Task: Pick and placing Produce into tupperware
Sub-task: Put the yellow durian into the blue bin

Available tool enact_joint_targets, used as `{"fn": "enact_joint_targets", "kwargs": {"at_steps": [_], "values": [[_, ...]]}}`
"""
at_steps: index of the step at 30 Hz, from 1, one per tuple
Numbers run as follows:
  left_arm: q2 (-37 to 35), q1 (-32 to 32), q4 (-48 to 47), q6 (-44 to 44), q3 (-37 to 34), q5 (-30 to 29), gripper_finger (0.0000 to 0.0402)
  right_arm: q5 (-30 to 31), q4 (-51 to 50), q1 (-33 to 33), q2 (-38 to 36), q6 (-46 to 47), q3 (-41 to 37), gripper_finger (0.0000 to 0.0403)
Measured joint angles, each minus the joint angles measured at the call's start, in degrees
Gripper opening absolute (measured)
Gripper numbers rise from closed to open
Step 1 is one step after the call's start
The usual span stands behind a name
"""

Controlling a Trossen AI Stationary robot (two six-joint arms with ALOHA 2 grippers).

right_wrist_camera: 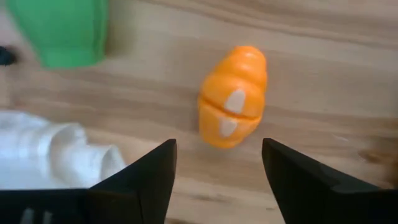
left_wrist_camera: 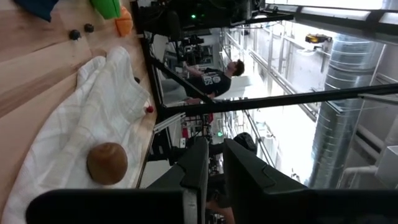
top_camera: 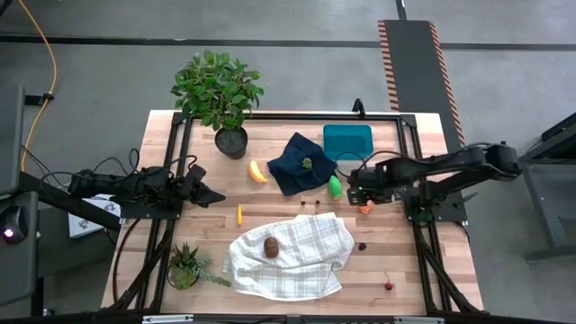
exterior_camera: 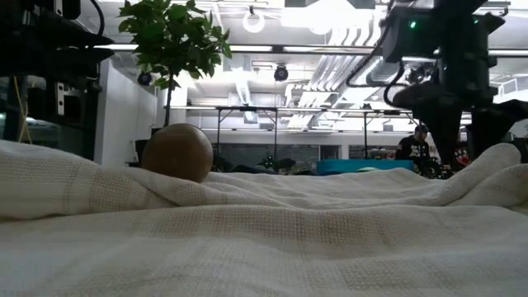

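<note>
An orange piece point(right_wrist_camera: 233, 96) lies on the bare wood, with a bright green piece point(right_wrist_camera: 62, 28) close beside it. My right gripper point(right_wrist_camera: 217, 180) points down above the orange piece point(top_camera: 364, 209), open, its fingers clear of it. The teal tupperware point(top_camera: 347, 139) stands at the far edge. A yellow banana point(top_camera: 257, 171) lies left of a navy cloth point(top_camera: 301, 162). A brown kiwi-like piece point(top_camera: 270, 247) rests on a white plaid cloth point(top_camera: 288, 261). Dark cherries point(top_camera: 310, 203) lie on the wood. My left gripper point(top_camera: 211, 193) waits shut at the table's left side.
A tall potted plant point(top_camera: 219, 90) stands at the far left and a small one point(top_camera: 187, 265) at the near left. Another cherry point(top_camera: 362, 245) and a red one point(top_camera: 389, 285) lie near the right front. A black frame point(top_camera: 409, 135) borders the table.
</note>
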Motion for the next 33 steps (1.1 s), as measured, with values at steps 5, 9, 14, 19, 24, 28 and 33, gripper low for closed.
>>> {"fn": "enact_joint_targets", "kwargs": {"at_steps": [5,9,14,19,24,28,33], "values": [[0.0,0.0,0.1,0.0,0.0,1.0,0.0040,0.0,0.6,-1.5,3.8,-0.1,0.0,0.0265],[0.0,0.0,0.1,0.0,0.0,1.4,0.0040,0.2,3.4,-2.3,6.4,-1.0,0.0,0.0280],[0.0,0.0,0.1,0.0,0.0,1.4,0.0040,0.2,4.1,-3.2,9.2,-1.2,0.0,0.0284],[0.0,0.0,0.2,0.0,0.0,1.4,0.0040,0.7,4.3,-3.4,10.5,-1.0,0.0,0.0284],[0.0,0.0,0.2,0.0,0.0,1.4,0.0040,0.7,4.2,-3.4,11.0,0.0,0.0,0.0279],[0.0,0.0,0.2,0.0,0.0,1.4,0.0040,0.7,4.2,-3.4,11.0,0.1,0.0,0.0266],[0.0,0.0,0.2,0.0,0.0,1.4,0.0040,0.7,4.2,-3.4,11.0,0.1,0.0,0.0252]]}}
